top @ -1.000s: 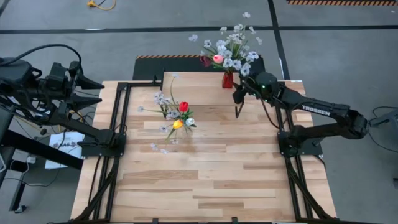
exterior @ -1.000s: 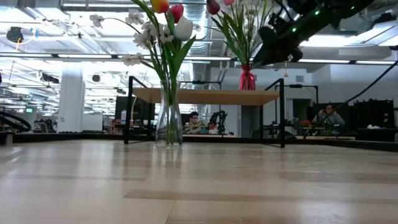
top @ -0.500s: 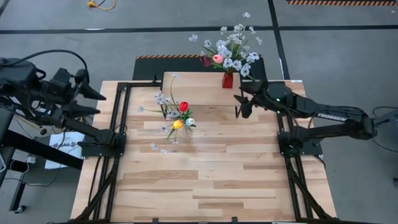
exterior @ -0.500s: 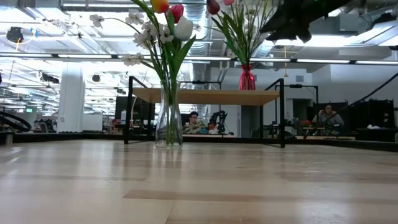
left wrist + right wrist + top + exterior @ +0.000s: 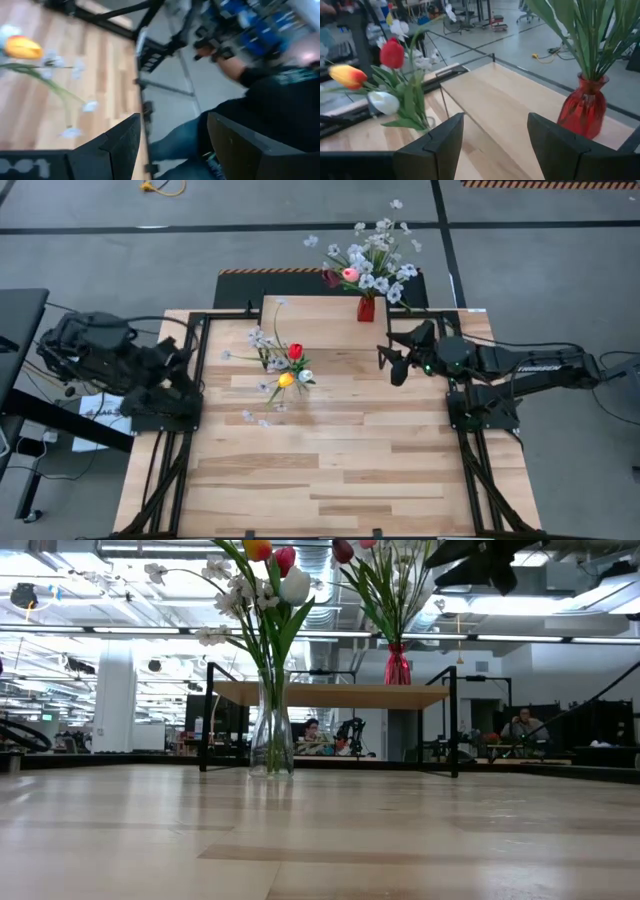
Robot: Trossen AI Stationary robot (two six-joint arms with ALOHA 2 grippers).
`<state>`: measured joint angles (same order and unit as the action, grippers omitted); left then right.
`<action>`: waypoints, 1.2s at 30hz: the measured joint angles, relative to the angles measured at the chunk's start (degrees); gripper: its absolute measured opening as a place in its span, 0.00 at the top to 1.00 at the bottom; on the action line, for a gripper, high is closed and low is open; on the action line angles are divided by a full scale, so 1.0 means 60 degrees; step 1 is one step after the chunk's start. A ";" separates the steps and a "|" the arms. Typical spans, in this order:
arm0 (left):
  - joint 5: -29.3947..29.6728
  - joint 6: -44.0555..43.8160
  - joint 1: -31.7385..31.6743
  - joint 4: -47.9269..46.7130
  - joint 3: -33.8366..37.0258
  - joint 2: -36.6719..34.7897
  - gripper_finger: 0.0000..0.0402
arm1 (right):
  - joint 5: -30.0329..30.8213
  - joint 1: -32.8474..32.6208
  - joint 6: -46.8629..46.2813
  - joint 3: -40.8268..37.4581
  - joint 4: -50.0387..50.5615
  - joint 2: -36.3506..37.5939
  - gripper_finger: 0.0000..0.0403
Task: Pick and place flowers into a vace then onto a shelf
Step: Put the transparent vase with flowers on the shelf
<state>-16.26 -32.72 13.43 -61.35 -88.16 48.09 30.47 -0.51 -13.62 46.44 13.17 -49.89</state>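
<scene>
The right pincer (image 5: 385, 358) hangs above the desk (image 5: 330, 470) with fingers apart and empty, just beside the shelf (image 5: 320, 315). A red vase (image 5: 366, 308) of flowers (image 5: 368, 260) stands on the shelf. A clear vase (image 5: 271, 740) of tulips (image 5: 290, 365) stands in front. The left pincer (image 5: 172, 145), apart and empty, is above the desk's left side.

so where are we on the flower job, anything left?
Done: the red vase with its flowers stands on the shelf. In hand: nothing; the right hand hangs open above the table beside the shelf, and the left hand is open and empty above the table's left side. Left: the clear vase, already filled with tulips, still stands on the tabletop in front of the shelf.
</scene>
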 joint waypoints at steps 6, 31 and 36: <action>0.1086 -0.1176 0.1134 0.1457 0.1066 -0.1491 0.45 | 0.0606 -0.0856 -0.1008 0.0000 -0.0051 -0.0143 0.47; 0.2185 0.2640 0.2081 0.4897 0.4681 -0.2031 0.45 | 0.0819 -0.2714 -0.2542 -0.0004 -0.1121 -0.1701 0.47; 0.3653 0.3413 0.3221 0.6417 0.4287 -0.0391 0.45 | 0.0694 -0.3001 -0.1779 0.0000 -0.0960 -0.1511 0.47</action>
<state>5.66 -12.25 32.76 -22.85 -62.44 45.74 34.63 -18.51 -24.29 46.44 7.41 -58.95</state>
